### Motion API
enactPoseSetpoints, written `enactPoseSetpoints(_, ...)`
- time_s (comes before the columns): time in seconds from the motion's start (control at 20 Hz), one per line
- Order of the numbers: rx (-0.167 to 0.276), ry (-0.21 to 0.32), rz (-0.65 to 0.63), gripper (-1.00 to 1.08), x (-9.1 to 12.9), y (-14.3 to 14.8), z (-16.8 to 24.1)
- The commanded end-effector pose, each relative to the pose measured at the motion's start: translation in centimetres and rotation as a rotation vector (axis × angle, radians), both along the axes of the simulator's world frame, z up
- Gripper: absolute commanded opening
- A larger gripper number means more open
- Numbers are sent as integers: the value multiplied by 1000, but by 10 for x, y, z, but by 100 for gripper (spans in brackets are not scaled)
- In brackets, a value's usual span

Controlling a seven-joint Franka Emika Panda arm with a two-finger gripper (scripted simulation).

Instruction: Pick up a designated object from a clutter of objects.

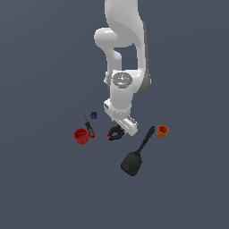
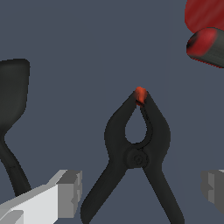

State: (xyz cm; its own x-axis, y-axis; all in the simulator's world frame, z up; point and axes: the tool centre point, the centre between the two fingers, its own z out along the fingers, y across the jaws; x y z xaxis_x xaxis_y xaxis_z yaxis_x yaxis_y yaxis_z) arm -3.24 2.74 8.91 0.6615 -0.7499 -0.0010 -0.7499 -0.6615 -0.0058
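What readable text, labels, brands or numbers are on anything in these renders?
None: no words, numbers, brands or signs can be read in either view.
The spring clamp, spatula, screwdriver, red cup and orange cup show plain surfaces.
The round mark on the arm's wrist is too blurred to read.

Black clamp showing a red-orange tip, black spatula, red cup, orange cup, black-and-red screwdriver, purple piece, white arm.
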Motion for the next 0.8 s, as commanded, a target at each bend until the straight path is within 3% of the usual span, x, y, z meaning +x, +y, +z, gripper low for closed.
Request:
enactPoseSetpoints(0.0,-2,1,-36,100,-4,0,-8)
enactPoseSetpoints(0.75,-4,4,-83,100,-11,0,-26)
